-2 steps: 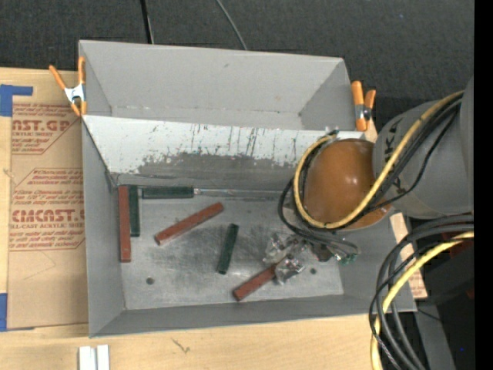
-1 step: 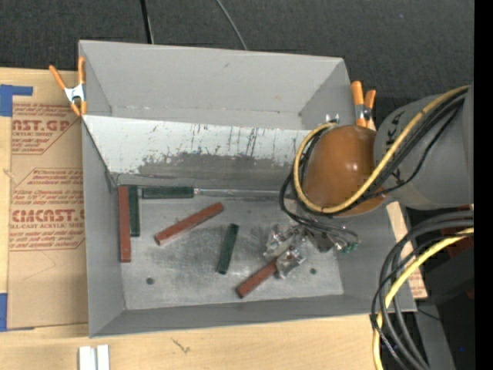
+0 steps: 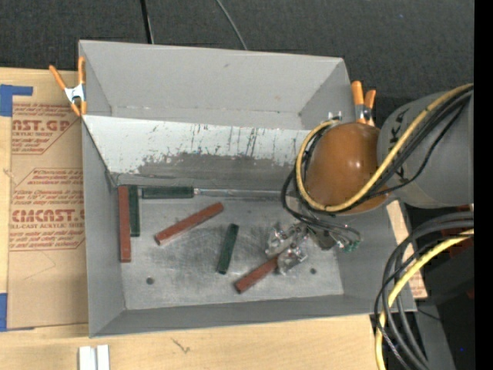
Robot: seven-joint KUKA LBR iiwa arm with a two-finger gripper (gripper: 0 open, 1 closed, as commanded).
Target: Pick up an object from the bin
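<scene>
My gripper (image 3: pixel 283 254) is low over the bin floor at the right, under the orange dome. Its metal fingers sit at the upper right end of a short red-brown bar (image 3: pixel 256 276) that lies slanted near the bin's front. I cannot make out whether the fingers close round the bar. A dark green bar (image 3: pixel 227 248) lies just left of it, almost upright in the view.
A longer red-brown bar (image 3: pixel 189 223) lies slanted in the middle. Along the left wall a red-brown bar (image 3: pixel 124 224) and a dark green bar (image 3: pixel 135 213) lie side by side. Another dark green bar (image 3: pixel 167 193) rests by the back wall.
</scene>
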